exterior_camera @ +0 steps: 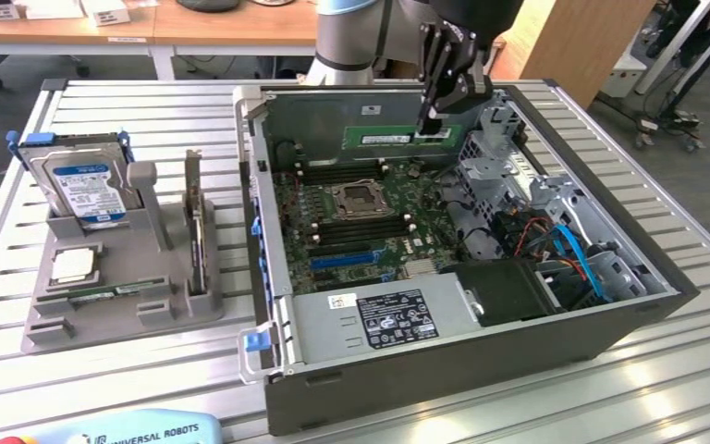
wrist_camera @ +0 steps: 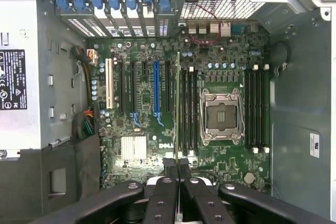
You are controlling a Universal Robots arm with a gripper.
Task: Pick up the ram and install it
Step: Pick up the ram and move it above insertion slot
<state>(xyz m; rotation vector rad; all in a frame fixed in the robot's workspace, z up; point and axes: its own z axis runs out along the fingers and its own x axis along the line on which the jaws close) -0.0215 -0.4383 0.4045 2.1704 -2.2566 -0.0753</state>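
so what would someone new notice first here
The eye goes first to the open computer case in the middle of the slatted table, with its green motherboard laid bare. Over that board the pincer is shut on the ram, a long green stick held level inside the case. At the exterior view's left, a grey stand props up a hard drive with a blue label.

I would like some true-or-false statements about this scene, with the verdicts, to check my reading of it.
1. The hand is shut on the ram. True.
2. The ram sits in a slot of the board. False: it hangs above the board, in the hand.
3. The hard drive stands in a holder beside the case. True.
4. The case is closed. False: its side is open and the board shows.
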